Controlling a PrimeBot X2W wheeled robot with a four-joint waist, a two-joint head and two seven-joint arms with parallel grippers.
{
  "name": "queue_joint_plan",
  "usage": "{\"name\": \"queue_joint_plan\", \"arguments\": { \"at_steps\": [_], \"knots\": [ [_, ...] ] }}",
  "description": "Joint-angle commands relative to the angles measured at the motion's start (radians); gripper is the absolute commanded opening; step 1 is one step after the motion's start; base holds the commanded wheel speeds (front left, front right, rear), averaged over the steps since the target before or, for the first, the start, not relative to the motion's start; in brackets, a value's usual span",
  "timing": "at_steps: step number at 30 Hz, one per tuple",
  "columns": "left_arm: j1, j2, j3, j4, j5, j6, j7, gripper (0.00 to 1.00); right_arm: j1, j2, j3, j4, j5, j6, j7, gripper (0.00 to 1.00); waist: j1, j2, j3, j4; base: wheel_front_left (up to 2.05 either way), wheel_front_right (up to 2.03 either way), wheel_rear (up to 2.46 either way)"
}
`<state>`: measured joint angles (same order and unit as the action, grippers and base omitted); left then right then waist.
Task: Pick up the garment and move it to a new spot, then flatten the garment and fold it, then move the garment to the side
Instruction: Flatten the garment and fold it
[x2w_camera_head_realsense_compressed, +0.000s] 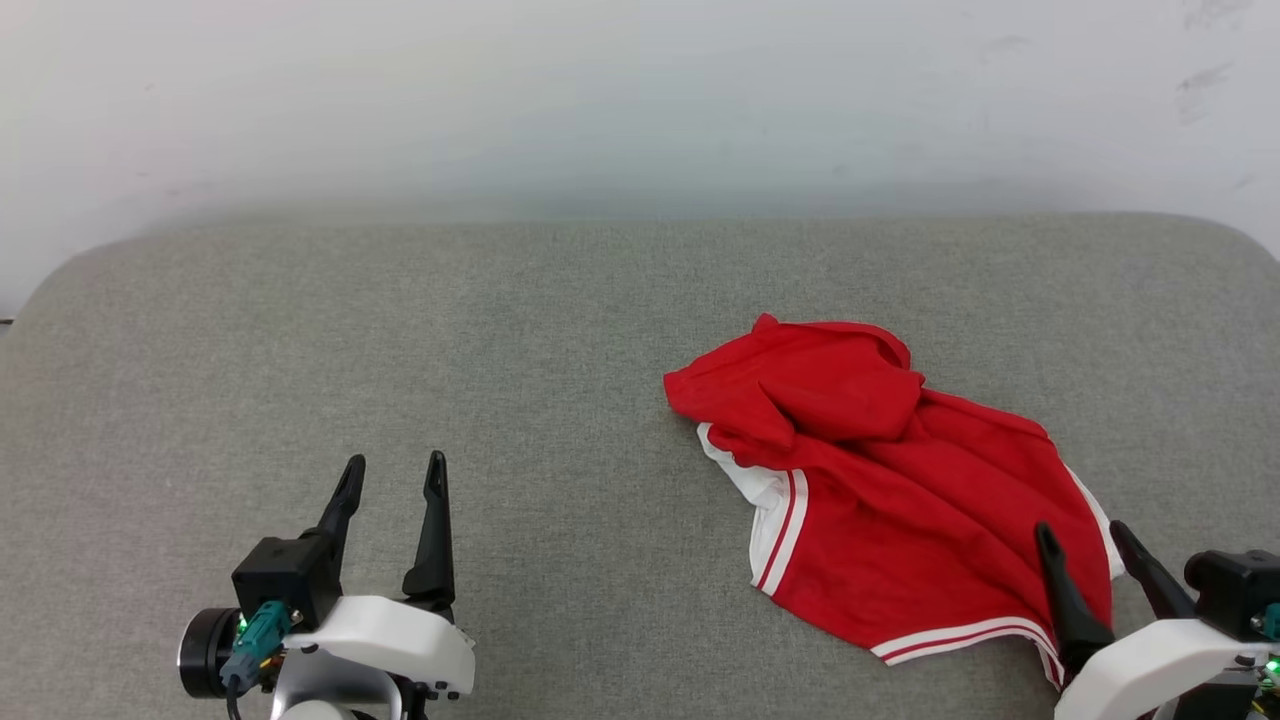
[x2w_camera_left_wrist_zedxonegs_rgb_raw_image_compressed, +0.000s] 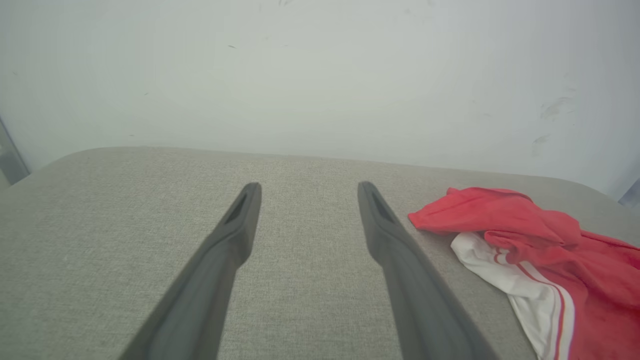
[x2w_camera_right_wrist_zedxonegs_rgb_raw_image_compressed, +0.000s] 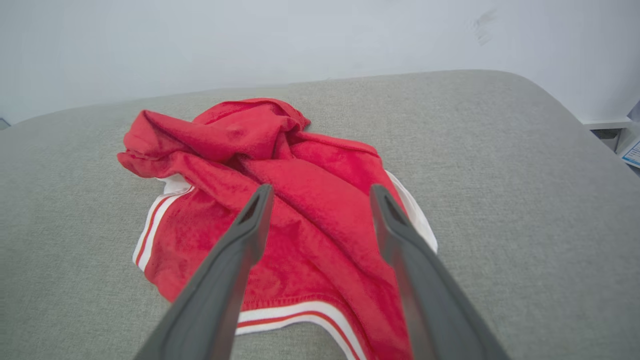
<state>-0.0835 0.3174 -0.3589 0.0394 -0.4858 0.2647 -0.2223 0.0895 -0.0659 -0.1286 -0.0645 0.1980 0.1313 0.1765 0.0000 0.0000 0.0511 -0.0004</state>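
Red fabric with white, red-striped trim: the garment (x2w_camera_head_realsense_compressed: 880, 480) lies crumpled on the grey upholstered surface (x2w_camera_head_realsense_compressed: 500, 330), on its right half and nearer the front edge than the white wall (x2w_camera_head_realsense_compressed: 600, 100).

Head view: the left gripper (x2w_camera_head_realsense_compressed: 395, 462) stands at the lower left with fingers apart, over bare surface and well apart from the cloth. The right gripper (x2w_camera_head_realsense_compressed: 1082, 530) sits at the lower right, fingers apart, its tips over the garment's right edge. Nothing is held by either.

Left wrist view: the left gripper (x2w_camera_left_wrist_zedxonegs_rgb_raw_image_compressed: 308, 186) shows both fingers spread with only grey weave between them. The garment (x2w_camera_left_wrist_zedxonegs_rgb_raw_image_compressed: 550, 235) lies off to one side, a white sleeve edge turned out.

Right wrist view: the right gripper (x2w_camera_right_wrist_zedxonegs_rgb_raw_image_compressed: 321, 190) points straight at the heaped garment (x2w_camera_right_wrist_zedxonegs_rgb_raw_image_compressed: 225, 135), fingers wide, no fabric pinched.

Assessment: the cloth is bunched and unflattened, so spreading is outstanding. The right arm is placed to take hold, and the left stands clear in reserve.
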Motion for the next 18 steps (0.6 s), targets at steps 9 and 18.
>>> {"name": "queue_joint_plan", "arguments": {
  "at_steps": [9,18],
  "knots": [
    [0.009,0.013,-0.002,-0.025,-0.005,0.016,0.016,1.0,-0.01,-0.009,0.11,-0.011,-0.019,-0.001,0.052,1.0,0.0,0.0,0.003,0.004,0.0,0.0,0.0],
    [-0.03,0.001,-0.007,-0.026,-0.008,0.007,0.007,1.0,-0.144,-0.156,0.405,0.089,0.111,-0.001,0.298,1.0,0.0,0.0,0.067,0.036,0.0,0.0,0.0]
  ]
}}
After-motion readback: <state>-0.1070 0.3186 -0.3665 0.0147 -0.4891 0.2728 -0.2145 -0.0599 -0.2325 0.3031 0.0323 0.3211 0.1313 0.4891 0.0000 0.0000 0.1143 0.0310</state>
